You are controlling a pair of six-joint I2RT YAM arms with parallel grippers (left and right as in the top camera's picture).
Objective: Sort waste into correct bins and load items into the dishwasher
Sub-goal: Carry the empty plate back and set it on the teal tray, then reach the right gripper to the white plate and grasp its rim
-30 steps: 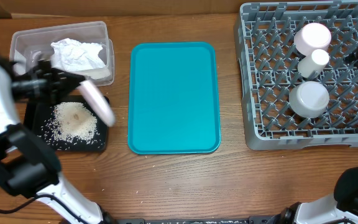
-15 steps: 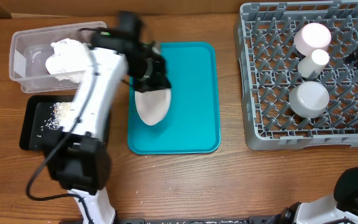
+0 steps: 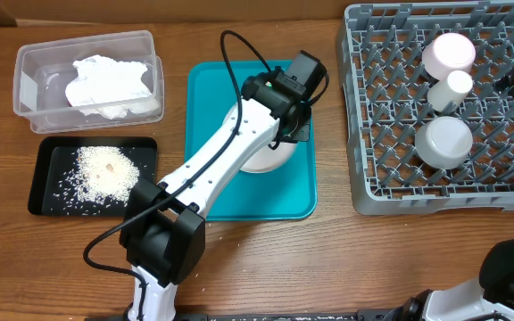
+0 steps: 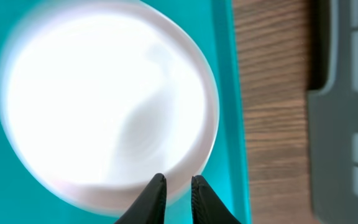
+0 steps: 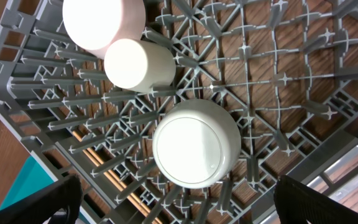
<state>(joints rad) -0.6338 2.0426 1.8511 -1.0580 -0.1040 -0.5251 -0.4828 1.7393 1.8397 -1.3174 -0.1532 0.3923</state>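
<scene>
**Plate being released at rim over teal tray**

Left jaws are opening at the near rim of the round pale pink-white plate (image 4: 104,99), which extends ahead of them over the large teal plastic serving tray (image 3: 217,178). Whether the plate rests on the tray cannot be told.

Right jaws stand wide apart and hold nothing. Below them, in the large square grey plastic dish rack (image 5: 278,74), the pale pink bowl (image 5: 103,22), small white cup (image 5: 138,64) and whitish-blue bowl (image 5: 196,143) sit upturned.

Well left of the left jaws, the crumpled white paper napkin (image 3: 105,80) lies in the clear plastic rectangular tub (image 3: 29,67), and pale rice-like scraps (image 3: 103,171) lie in the shallow black rectangular tray (image 3: 43,192).
</scene>
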